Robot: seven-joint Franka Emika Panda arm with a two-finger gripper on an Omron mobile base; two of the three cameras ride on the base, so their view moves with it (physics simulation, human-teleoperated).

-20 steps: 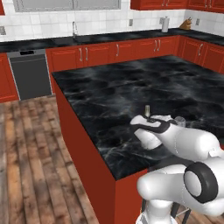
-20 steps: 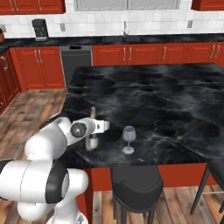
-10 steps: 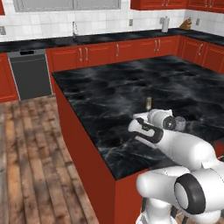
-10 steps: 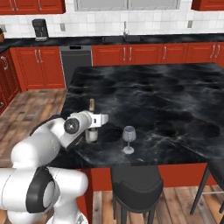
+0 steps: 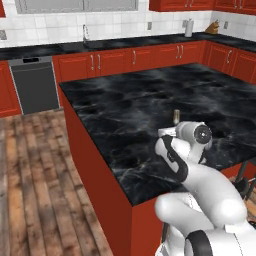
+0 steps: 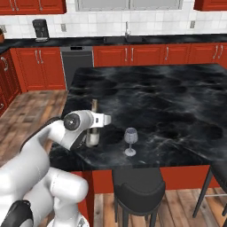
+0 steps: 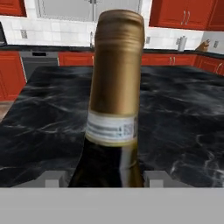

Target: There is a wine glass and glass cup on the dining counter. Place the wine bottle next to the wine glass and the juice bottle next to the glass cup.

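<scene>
Moving: the arm has lifted the wine bottle [image 6: 93,128] a little over the dining counter [image 6: 177,102], not yet closer to the wine glass [image 6: 130,141].
Meaning: the first placement is still to come.
Pincer: the gripper [image 7: 101,177] is pinching the wine bottle's dark body.
Bottle: upright between the tips, gold neck rising above them.
Glass: just beside the pincer, apart from it.
</scene>
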